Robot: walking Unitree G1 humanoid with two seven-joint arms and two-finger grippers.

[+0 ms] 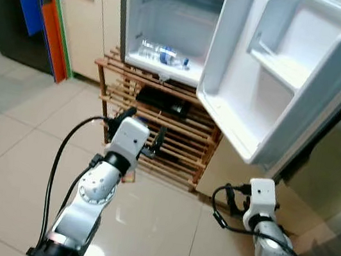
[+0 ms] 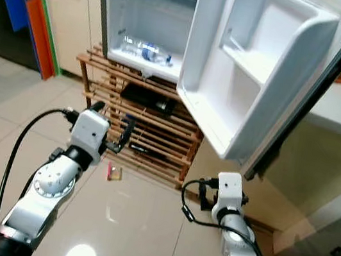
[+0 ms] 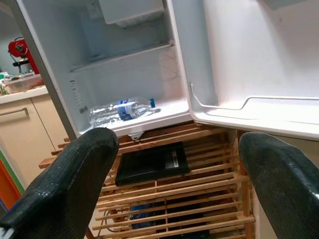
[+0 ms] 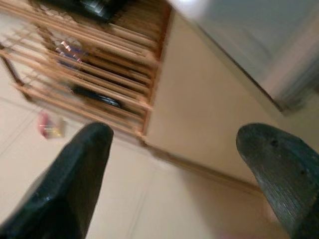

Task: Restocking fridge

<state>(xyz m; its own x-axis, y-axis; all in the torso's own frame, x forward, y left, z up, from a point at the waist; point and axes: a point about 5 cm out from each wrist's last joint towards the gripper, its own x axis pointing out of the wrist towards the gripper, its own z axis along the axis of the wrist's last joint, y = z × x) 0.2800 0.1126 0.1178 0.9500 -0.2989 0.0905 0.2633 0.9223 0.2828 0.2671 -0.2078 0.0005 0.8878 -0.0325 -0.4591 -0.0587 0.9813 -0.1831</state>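
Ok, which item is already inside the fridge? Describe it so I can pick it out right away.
Start at the open white fridge standing on the slatted wooden rack. On its bottom shelf lies a clear plastic water bottle with a blue label, on its side, cap toward the door. It is see-through and inside the fridge, unlike the flat black box on the rack below.

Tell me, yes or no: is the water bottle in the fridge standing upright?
No. The water bottle lies on its side on the floor of the fridge, as the left wrist view shows.
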